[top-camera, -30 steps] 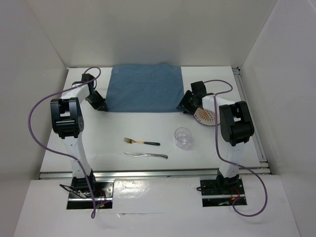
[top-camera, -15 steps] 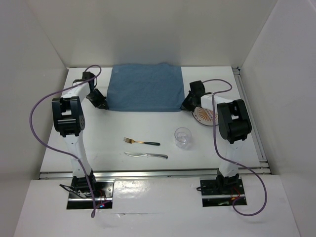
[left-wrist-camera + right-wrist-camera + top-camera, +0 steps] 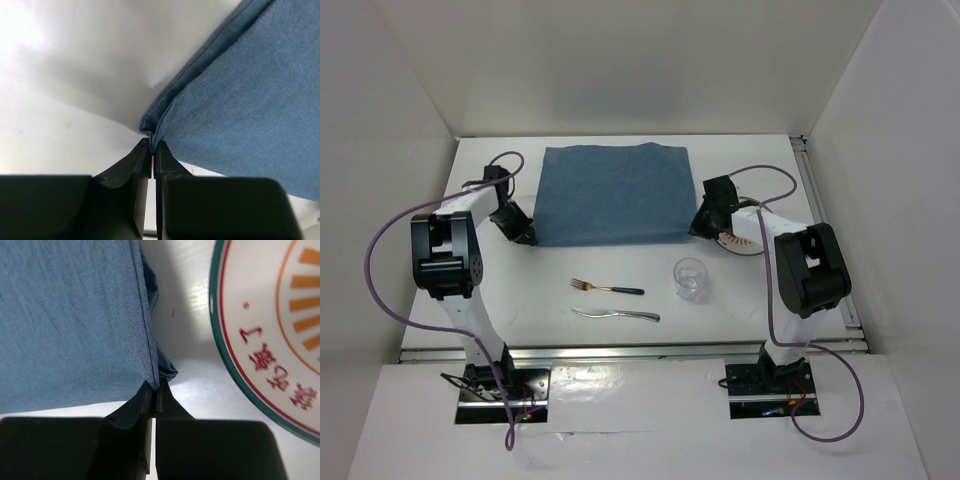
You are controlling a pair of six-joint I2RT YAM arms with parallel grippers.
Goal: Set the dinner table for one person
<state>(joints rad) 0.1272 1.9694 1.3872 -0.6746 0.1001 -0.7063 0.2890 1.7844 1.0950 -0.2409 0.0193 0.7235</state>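
A blue cloth placemat [image 3: 612,193] lies spread on the white dinner table [image 3: 520,290], toward the back. My left gripper [image 3: 527,238] is shut on the placemat's near left corner [image 3: 152,131]. My right gripper [image 3: 695,230] is shut on its near right corner [image 3: 159,379]. In both wrist views the jaws pinch the cloth's edge between their tips. A plate [image 3: 740,236] with an orange pattern and a green-red rim [image 3: 260,340] lies just right of the right gripper. A fork [image 3: 605,288], a knife [image 3: 617,315] and a clear glass [image 3: 690,278] rest in front of the placemat.
White walls enclose the table at the back and both sides. A metal rail [image 3: 630,350] runs along the near edge, and another [image 3: 825,225] along the right side. Purple cables loop off both arms.
Both grippers have pulled the placemat's near edge toward the front. The cloth's near corners sit about as far apart as before and it lies flatter. The right gripper closed on its corner.
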